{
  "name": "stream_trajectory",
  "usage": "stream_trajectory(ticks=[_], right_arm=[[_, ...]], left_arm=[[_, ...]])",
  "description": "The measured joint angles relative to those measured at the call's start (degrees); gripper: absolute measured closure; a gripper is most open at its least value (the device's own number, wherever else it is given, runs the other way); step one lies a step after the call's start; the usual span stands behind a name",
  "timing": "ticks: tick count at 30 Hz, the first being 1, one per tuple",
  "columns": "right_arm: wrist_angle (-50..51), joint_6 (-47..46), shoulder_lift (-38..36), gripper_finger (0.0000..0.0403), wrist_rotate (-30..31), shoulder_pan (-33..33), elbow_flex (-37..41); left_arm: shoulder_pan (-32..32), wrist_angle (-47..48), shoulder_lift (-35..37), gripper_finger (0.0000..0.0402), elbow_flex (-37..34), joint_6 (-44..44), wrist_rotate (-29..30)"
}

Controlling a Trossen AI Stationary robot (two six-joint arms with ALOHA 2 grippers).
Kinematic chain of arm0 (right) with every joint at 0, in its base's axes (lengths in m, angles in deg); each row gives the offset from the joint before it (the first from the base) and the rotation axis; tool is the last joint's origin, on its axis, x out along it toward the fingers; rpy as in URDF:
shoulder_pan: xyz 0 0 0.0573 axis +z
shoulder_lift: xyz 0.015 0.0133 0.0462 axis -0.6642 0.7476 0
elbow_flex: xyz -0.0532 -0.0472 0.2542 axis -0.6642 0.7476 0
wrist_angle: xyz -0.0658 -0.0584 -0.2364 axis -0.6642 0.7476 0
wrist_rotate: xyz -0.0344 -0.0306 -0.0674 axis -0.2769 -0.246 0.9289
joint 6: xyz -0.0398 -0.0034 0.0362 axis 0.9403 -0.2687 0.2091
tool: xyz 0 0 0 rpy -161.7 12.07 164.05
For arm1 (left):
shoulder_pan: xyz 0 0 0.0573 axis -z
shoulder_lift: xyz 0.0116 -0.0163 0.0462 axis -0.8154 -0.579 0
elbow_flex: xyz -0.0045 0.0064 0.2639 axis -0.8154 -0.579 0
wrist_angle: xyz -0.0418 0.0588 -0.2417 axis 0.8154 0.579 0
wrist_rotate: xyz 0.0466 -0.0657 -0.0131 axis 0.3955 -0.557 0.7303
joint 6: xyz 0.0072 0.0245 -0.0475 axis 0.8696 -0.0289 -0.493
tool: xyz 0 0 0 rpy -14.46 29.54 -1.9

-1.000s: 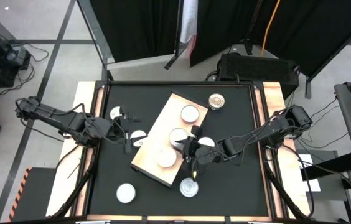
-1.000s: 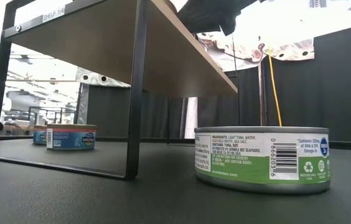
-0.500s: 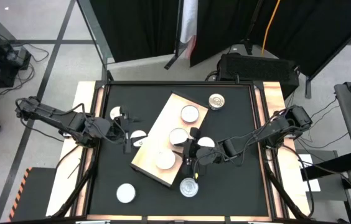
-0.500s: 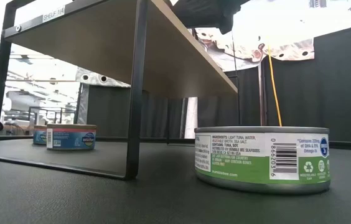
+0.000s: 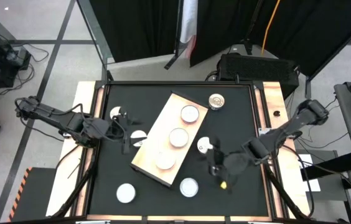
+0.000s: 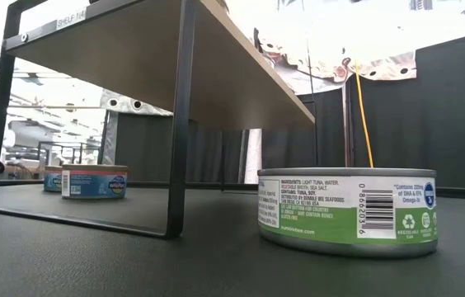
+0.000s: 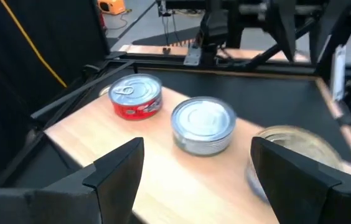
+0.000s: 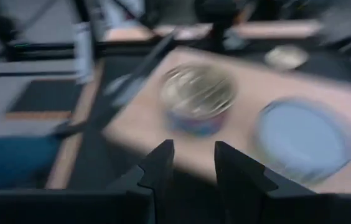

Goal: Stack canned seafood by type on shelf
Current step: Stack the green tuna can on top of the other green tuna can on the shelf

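On the black tabletop (image 5: 238, 118) the shelf (image 5: 147, 155) carries three tins. The right claw (image 5: 216, 167), narrowly parted and empty, has a loose tin (image 5: 205, 145) nearest, at its eleven o'clock. The left claw (image 5: 126, 134) waits wide open.

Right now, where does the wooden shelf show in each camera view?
High view: the shelf lies slanted at the table's middle.
Low view: upper left, seen from beneath.
Left wrist view: pale surface across the middle.
Right wrist view: blurred pale surface beyond the fingers.
Shared landmark, high and wrist views: silver-lidded tins on top.
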Motion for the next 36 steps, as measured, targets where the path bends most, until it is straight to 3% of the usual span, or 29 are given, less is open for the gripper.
stream_trajectory(ticks=[8, 17, 28, 36], right_arm=[[3.99, -13.88, 5.08, 0.0278, -6.13, 6.70, 0.00], [3.74, -25.77, 16.94, 0.0251, -12.22, 7.81, -0.80], [22.79, -22.56, 29.31, 0.0277, -14.95, 6.55, -17.09], [24.53, -18.82, 32.54, 0.0329, -16.21, 5.37, -18.69]], left_arm=[[1.55, -4.39, -0.58, 0.0105, 0.00, -3.24, -0.19], [3.70, -7.29, -3.82, 0.0105, 0.00, -6.10, 0.80], [6.05, -12.98, -10.30, 0.0105, 0.00, -10.34, 3.61], [9.43, -14.05, -10.65, 0.0105, 0.00, -10.47, 10.17]])
